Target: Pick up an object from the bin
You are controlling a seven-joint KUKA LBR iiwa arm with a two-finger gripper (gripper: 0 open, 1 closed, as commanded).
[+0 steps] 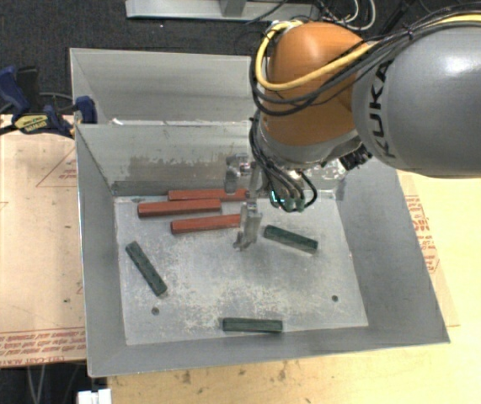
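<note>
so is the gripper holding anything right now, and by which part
Cannot be told: the gripper sits at the right end of the lowest red bar, but no hold on it is visible.

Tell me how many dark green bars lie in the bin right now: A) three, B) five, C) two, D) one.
A: three dark green bars lie apart on the floor, the left bar, the front bar and the right bar.

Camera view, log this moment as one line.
tool: low in bin, at right end of front red-brown bar | dark green bar: just right of tool | grasp: none visible
</note>
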